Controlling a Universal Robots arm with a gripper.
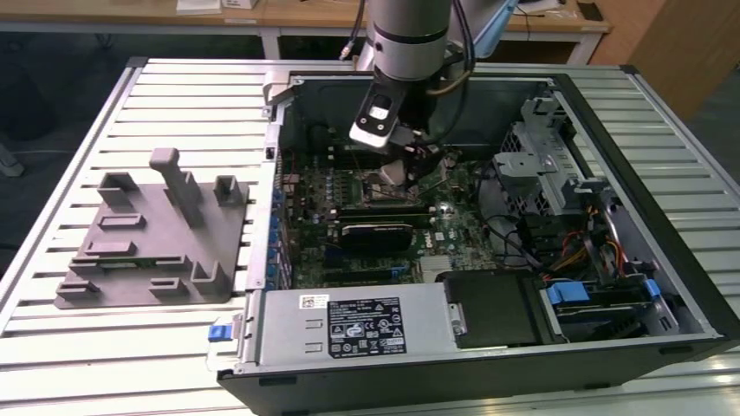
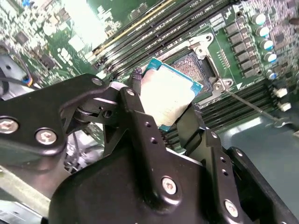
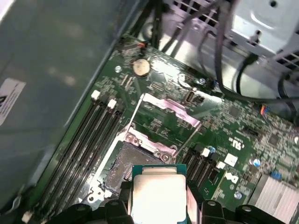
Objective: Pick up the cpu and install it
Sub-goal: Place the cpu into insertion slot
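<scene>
The cpu [image 2: 169, 95], a flat square chip with a silver top and pale rim, sits clamped by its edges between the black fingers [image 2: 136, 88] of my gripper [image 2: 163, 105], which is shut on it. It hangs tilted just above the open socket [image 2: 195, 65] on the green motherboard. The first wrist view has the cpu [image 3: 159, 193] at the near edge of the socket [image 3: 125, 165], whose metal load plate [image 3: 166, 109] is swung up. From the exterior view my gripper [image 1: 393, 171] reaches down into the open computer case [image 1: 647, 217] over the socket [image 1: 376, 186].
A grey holder [image 1: 156, 234] with upright posts lies on the slatted table at the exterior view's left. The black-labelled power supply box [image 1: 353, 325] fills the left part of the case's near side. Memory slots [image 3: 88, 135], a lever [image 2: 252, 106], cables and a drive cage [image 1: 543, 169] surround the socket.
</scene>
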